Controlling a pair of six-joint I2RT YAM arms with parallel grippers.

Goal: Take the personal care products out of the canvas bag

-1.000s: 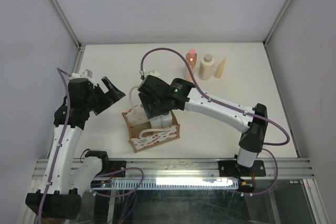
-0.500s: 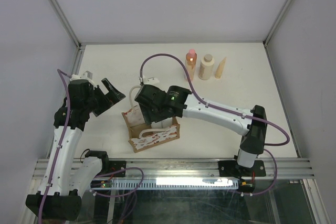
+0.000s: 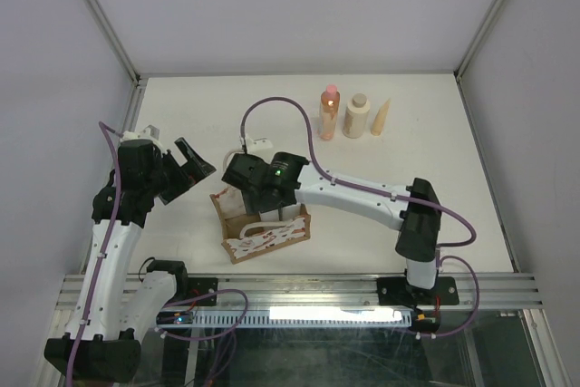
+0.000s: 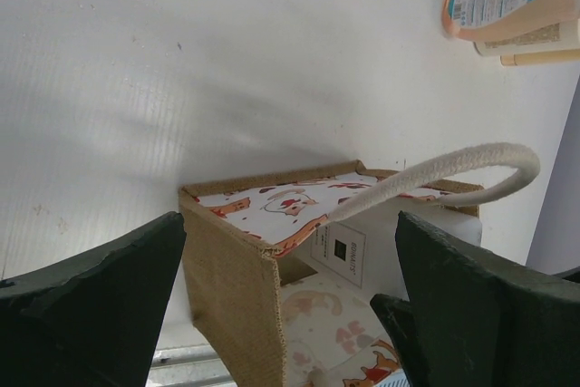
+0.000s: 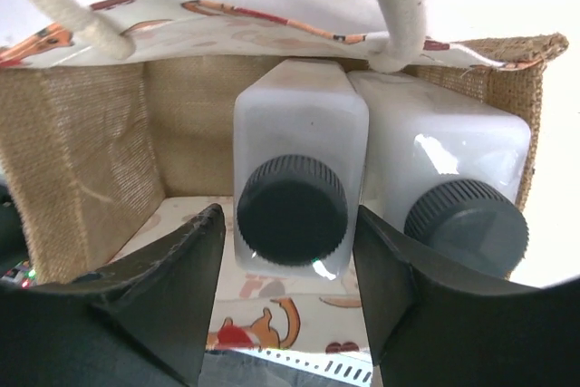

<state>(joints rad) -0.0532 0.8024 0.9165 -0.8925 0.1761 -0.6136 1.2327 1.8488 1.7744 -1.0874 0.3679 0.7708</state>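
Bag (image 5: 91, 133) roomy beside R gripper (image 5: 290, 224), parted around 1 white bottle (image 5: 299, 124).

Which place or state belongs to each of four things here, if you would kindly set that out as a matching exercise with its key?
Things:
1. orange bottle
2. white bottles
3. left gripper
4. right gripper

Places or states:
A. open, one finger on each side of a dark grey cap
B. standing on the table beside the beige bottle
C. open, off to the left of the bag, holding nothing
D. upright inside the canvas bag

Pairs: 1-B, 2-D, 3-C, 4-A
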